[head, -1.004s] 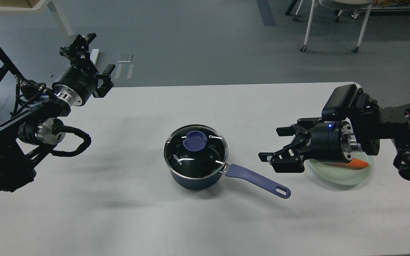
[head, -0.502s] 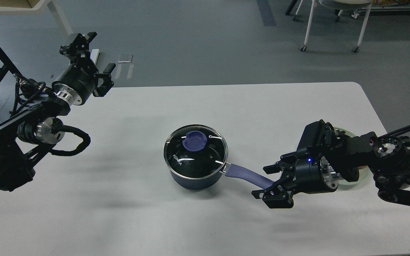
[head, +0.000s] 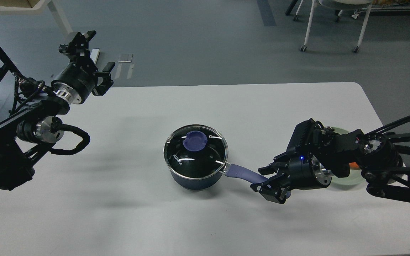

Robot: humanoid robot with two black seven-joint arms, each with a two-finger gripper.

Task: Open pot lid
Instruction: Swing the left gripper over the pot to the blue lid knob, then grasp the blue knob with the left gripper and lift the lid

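A dark blue pot stands in the middle of the white table. Its glass lid with a purple knob sits flat on it. The purple pot handle points right and toward me. My right gripper is low at the table, its fingers closed around the handle's far end, which is mostly hidden. My left gripper is open and empty, raised beyond the table's far left corner, well away from the pot.
A pale green plate lies at the table's right, mostly hidden behind my right arm; a bit of an orange carrot shows on it. A chair stands on the floor behind.
My right gripper came down and left from above the plate to the pot handle's end, and its fingers narrowed around it. The left arm barely moved. The pot and lid stayed put.
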